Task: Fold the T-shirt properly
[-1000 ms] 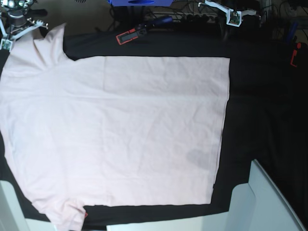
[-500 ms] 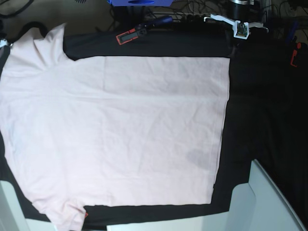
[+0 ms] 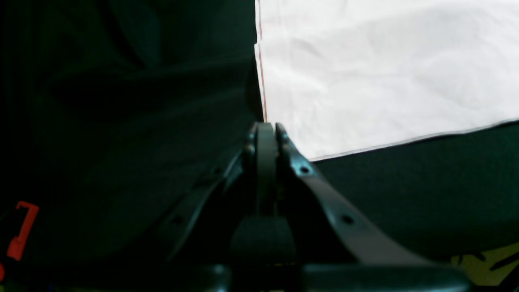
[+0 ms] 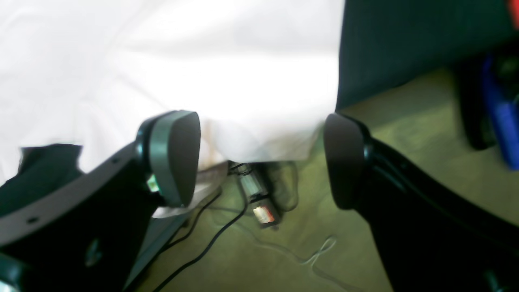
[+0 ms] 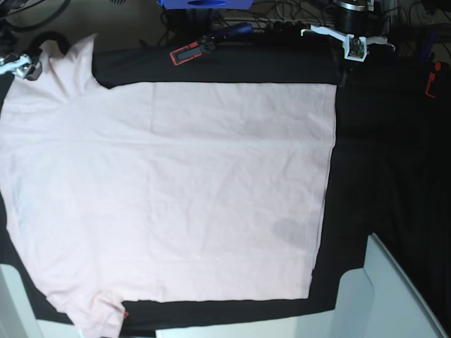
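The pale pink T-shirt [image 5: 176, 190] lies spread flat, plain side up, on the black table cloth [image 5: 380, 162], with its sleeves at the left. My left gripper [image 3: 265, 126] is shut, its tips right at the shirt's far right hem corner [image 3: 365, 81]; whether it touches the cloth I cannot tell. In the base view that gripper [image 5: 342, 76] hangs from the top right. My right gripper [image 4: 261, 162] stands open around the edge of the far left sleeve [image 4: 251, 134], which overhangs the table. It shows in the base view at the top left [image 5: 22, 65].
A red and black tool [image 5: 189, 52] and a blue box [image 5: 201, 3] lie beyond the shirt. A red clip [image 5: 431, 81] sits at the right. White panels stand at the bottom right [image 5: 394, 296] and bottom left [image 5: 13, 303]. Cables lie on the floor [image 4: 263, 251].
My right gripper has opened and come to the far left sleeve. My left arm has moved down toward the shirt's far right corner. The shirt has not shifted.
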Controlling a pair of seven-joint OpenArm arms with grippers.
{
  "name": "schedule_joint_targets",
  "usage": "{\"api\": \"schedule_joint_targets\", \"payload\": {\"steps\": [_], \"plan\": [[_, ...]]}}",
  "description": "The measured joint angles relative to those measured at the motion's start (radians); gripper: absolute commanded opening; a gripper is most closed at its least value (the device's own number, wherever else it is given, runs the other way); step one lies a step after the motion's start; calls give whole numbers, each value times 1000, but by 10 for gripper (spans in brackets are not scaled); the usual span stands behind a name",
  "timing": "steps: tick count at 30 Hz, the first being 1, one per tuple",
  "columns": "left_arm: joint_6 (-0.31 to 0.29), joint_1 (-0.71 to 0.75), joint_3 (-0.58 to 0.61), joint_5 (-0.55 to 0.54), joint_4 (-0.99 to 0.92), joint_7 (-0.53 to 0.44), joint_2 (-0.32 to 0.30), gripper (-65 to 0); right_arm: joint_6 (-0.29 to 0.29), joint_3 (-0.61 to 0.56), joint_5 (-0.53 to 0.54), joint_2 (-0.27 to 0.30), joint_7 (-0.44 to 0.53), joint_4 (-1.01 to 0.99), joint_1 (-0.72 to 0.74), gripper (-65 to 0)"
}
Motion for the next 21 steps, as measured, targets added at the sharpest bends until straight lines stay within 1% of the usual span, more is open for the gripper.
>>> {"api": "schedule_joint_targets", "payload": {"steps": [4, 10, 16, 18, 21], "plan": [[1, 1, 0, -1, -1, 0, -1, -650, -11, 14, -12, 64, 6, -95, 3, -194], [2, 1, -1, 0, -1, 0, -13, -650, -8, 14, -5, 77, 8, -105, 4, -194], [2, 2, 0, 1, -1, 0, -9, -650, -8, 14, -5, 101, 7, -105, 14, -193], [2, 3, 0, 1, -1, 0, -9, -650, -8, 14, -4, 103, 9, -105, 21, -176], [1, 3, 0, 2, -1, 0, -8, -650, -8, 14, -5, 120, 6, -109, 39, -122]]}}
